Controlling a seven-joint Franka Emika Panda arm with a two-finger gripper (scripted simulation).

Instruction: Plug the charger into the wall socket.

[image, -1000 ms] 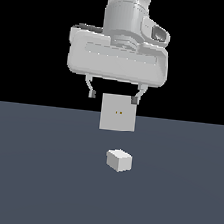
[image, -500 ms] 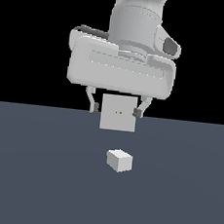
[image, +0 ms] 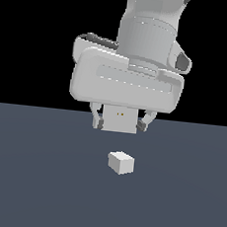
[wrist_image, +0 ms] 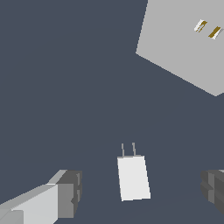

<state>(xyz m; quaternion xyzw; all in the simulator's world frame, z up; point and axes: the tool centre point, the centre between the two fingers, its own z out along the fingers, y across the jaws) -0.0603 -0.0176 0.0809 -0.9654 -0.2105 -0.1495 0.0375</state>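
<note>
Dropping toward the charger (image: 120, 162) now: the gripper (image: 120, 123) sits clearly lower than a second ago and covers more of the socket (image: 118, 121) behind it. Jaws are spread wide, holding nothing. Charger hasn't moved; it lies flat on the floor (image: 28, 186), in front of the socket and apart from it. Wrist view puts it between the fingers (wrist_image: 65, 192), prongs facing the socket (wrist_image: 183, 43). I read this as pre-grasp; more descent needed before closing.
</note>
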